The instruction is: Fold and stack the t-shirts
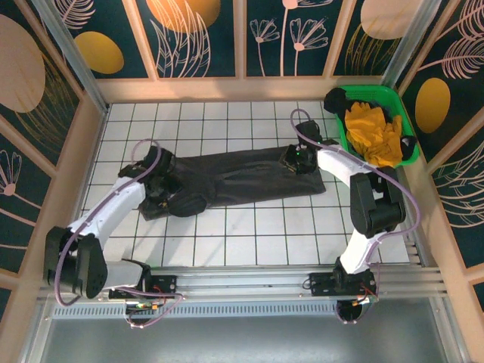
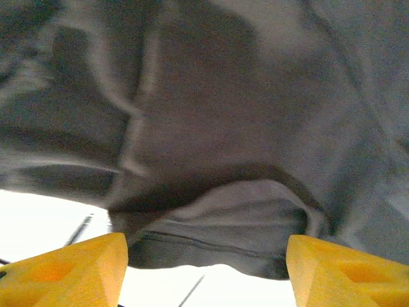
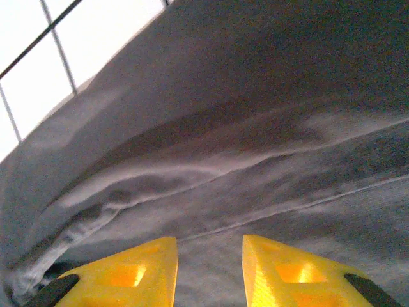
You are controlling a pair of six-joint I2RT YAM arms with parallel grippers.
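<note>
Shirt, dark charcoal, lay stretched in a long creased band across the middle of the white tiled table, running from my left arm over to my right. The left gripper sat low over the shirt's bunched left end. From its wrist camera I saw its yellow fingers standing wide apart with nothing between them, and beyond them a hemmed fold of grey cloth lifting off the tiles. The right gripper was above the shirt's right end, near the far edge of the cloth. In its own camera the yellow fingers stood with only a narrow gap between them, right over a stitched seam and a low ridge of wrinkles. I could not tell from there whether any cloth was pinched in that gap or whether the tips merely hung over it. A green bin stood in the far right corner of the table, just beyond the right arm, with crumpled yellow cloth heaped inside it. The shirt's surface was plain wherever I could see it, and the left wrist picture was soft with blur.
</note>
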